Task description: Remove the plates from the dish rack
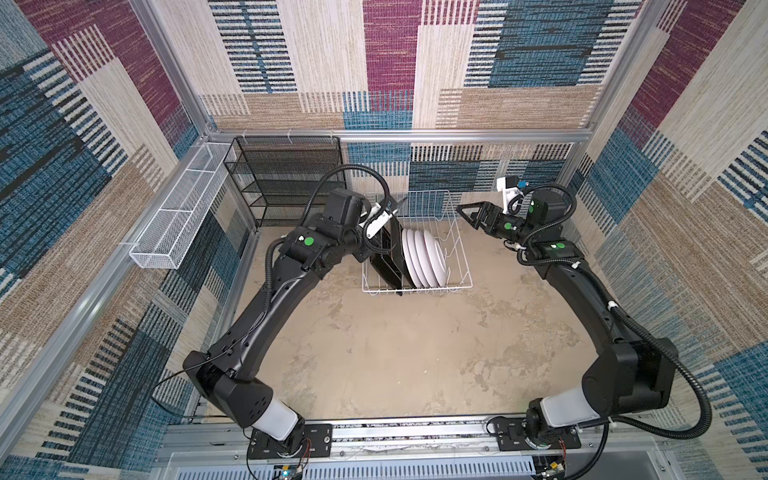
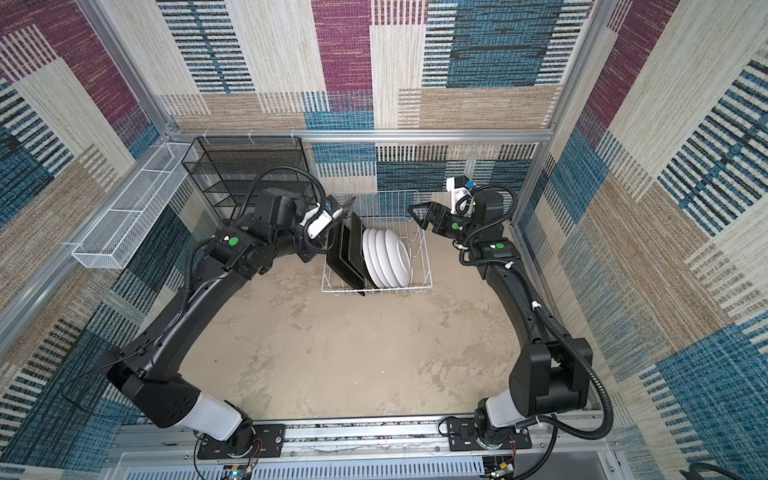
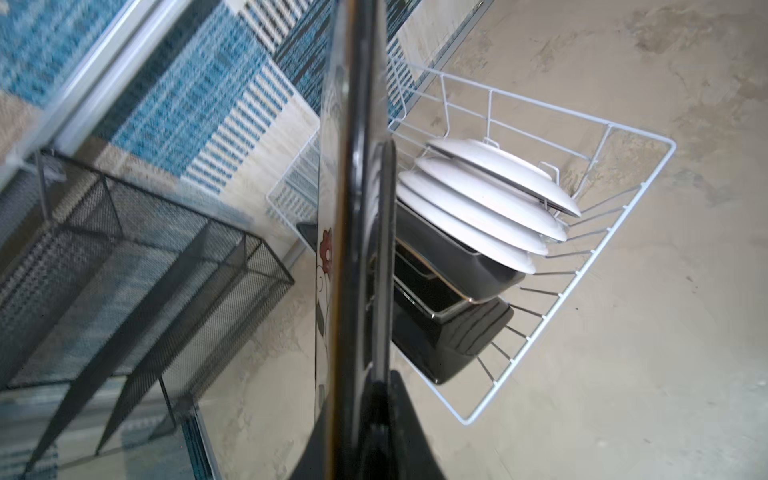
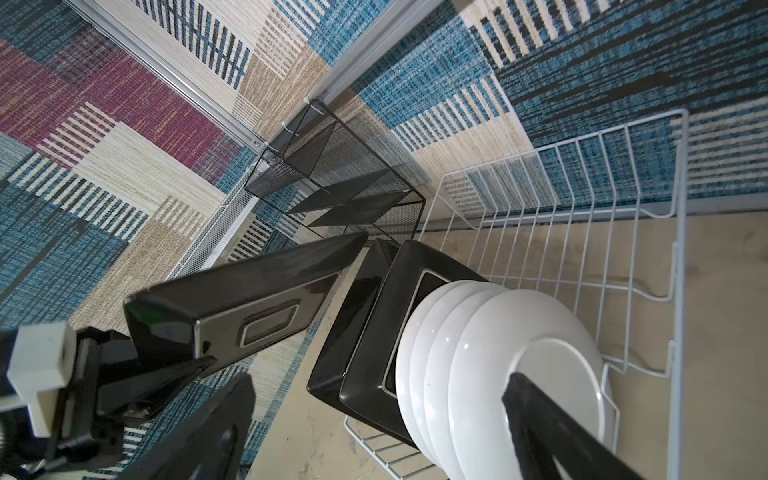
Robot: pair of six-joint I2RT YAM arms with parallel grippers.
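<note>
Gripping a square black-backed plate [image 4: 249, 307] by one corner, the left gripper [image 4: 187, 370] holds it on edge above the left side of the white wire dish rack [image 1: 457, 286]. Two more square plates [image 1: 388, 257] and four round white plates [image 1: 424, 257] stand in the rack, just left of the wide-open, empty right gripper [image 1: 466, 217].

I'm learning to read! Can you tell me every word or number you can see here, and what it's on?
No words or numbers can be read here.
Round white plates: plain backs, no writing showing.
Raised square plate: framed patch on its black back, blank or too blurred to read.
Green dot on an arm: plain, no letters.
</note>
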